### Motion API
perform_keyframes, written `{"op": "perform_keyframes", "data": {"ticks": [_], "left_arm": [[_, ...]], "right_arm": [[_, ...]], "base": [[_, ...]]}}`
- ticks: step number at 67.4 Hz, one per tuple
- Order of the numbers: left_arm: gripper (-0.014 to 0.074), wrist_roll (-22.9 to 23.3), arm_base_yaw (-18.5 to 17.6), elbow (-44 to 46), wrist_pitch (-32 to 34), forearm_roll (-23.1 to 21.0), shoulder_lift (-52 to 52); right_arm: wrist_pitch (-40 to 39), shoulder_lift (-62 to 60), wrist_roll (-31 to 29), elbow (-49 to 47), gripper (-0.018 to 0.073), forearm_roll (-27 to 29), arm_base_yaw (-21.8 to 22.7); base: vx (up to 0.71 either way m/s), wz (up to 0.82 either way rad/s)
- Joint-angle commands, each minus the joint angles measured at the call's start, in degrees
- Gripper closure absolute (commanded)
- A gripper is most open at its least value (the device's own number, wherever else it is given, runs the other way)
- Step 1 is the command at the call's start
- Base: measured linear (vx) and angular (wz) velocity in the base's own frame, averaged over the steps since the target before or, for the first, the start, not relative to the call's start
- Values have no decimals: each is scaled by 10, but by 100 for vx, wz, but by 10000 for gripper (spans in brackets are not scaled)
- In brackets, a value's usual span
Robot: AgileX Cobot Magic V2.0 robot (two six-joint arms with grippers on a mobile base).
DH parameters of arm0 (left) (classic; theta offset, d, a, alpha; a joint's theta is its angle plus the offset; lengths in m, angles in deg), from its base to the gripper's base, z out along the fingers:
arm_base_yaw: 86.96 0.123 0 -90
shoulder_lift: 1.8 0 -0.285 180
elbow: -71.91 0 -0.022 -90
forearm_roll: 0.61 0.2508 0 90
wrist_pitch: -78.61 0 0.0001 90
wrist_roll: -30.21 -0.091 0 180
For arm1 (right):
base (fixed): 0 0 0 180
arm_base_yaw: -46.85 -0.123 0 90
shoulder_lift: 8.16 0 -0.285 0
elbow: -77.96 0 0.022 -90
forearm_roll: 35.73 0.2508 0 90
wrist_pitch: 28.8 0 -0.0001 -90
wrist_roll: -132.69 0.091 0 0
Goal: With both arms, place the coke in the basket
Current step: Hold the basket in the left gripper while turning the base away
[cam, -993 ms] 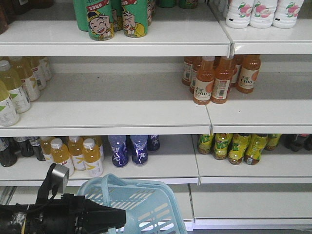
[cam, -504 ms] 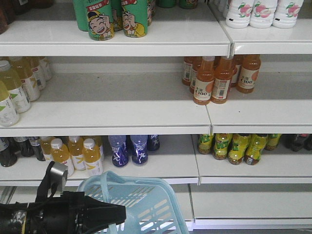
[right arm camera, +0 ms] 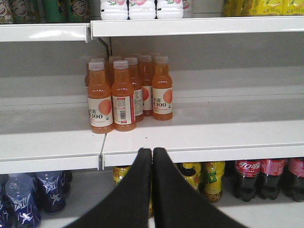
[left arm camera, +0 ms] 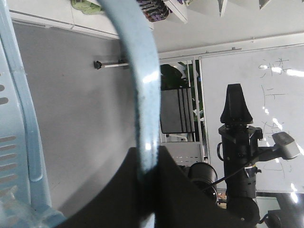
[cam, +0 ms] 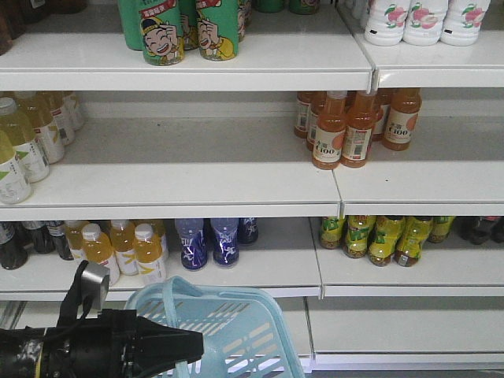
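Counted: 1 basket point(cam: 272, 327), 3 blue btls point(cam: 224, 242), 3 white btls point(cam: 425, 22) at front of top shelf, 2 green cans point(cam: 163, 39) at front, approx. 8 orange btls point(right arm camera: 123, 95).

Front and right-wrist views face shelves point(cam: 197, 169), sharing orange bottles point(cam: 346, 130); left-wrist view hugs basket handle point(left arm camera: 140, 85).

The basket point(cam: 256, 335) is showing pale blue with slotted sides; the bottles point(cam: 346, 130) are glowing orange, the cans point(cam: 164, 35) are wearing green with cartoon faces, the shelves point(cam: 197, 161) are looking white.
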Motion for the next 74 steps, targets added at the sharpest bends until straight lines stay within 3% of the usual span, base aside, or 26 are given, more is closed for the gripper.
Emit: {"op": "perform_keyframes", "data": {"ticks": [1,74], "left_arm": [[603,-5,-2,7,132,-27,-20],[604,-5,-2,7,132,-27,-20]], "right_arm": [[-40,-7,-3,4,569,-4,1],[-40,-7,-3,4,569,-4,1]], "base": [[0,0],[-1,-6]]}}
